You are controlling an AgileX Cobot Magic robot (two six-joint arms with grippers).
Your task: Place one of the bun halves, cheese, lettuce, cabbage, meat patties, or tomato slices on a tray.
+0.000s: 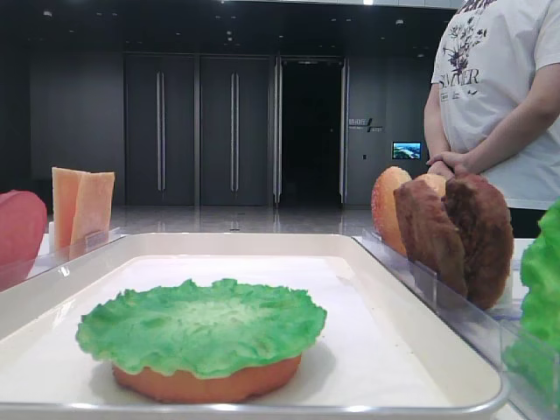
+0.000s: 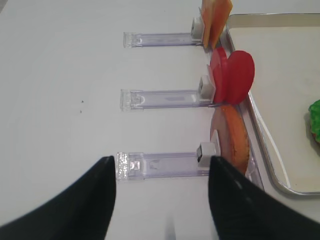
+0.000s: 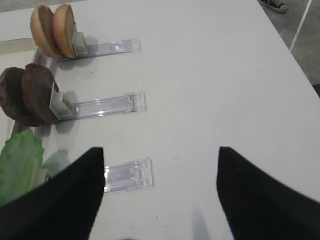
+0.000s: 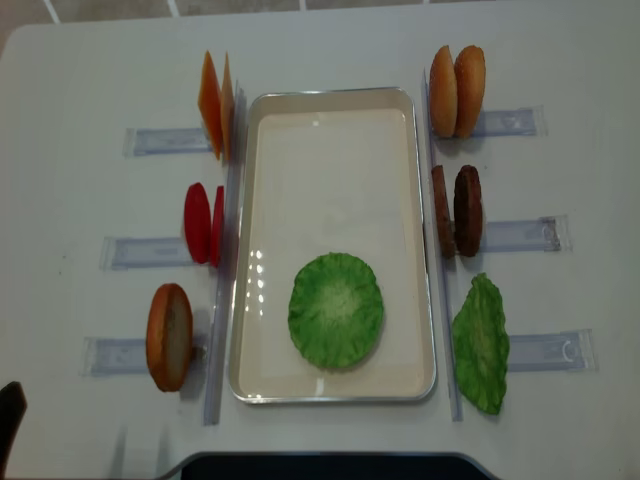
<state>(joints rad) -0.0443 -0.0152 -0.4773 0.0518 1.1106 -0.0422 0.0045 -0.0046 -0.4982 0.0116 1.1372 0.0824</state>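
Observation:
On the cream tray (image 4: pixel 330 160) a green lettuce leaf (image 4: pixel 336 308) lies over a bun half (image 1: pixel 206 383). Left of the tray stand cheese slices (image 4: pixel 215 105), tomato slices (image 4: pixel 200 222) and one bun half (image 4: pixel 168 337). To its right are two bun halves (image 4: pixel 457 90), two meat patties (image 4: pixel 458 211) and another green leaf (image 4: pixel 481 342), lettuce or cabbage, I cannot tell. My left gripper (image 2: pixel 161 165) hangs open over the table beside the left bun half (image 2: pixel 235 135), holding nothing. My right gripper (image 3: pixel 160 152) is open too, above bare table near the green leaf (image 3: pixel 20 160).
Clear plastic dividers (image 4: pixel 150 250) hold the food upright on both sides of the tray. A person in a white T-shirt (image 1: pixel 503 96) stands behind the table at the right. The table edge (image 3: pixel 295 60) runs along the right of the right wrist view.

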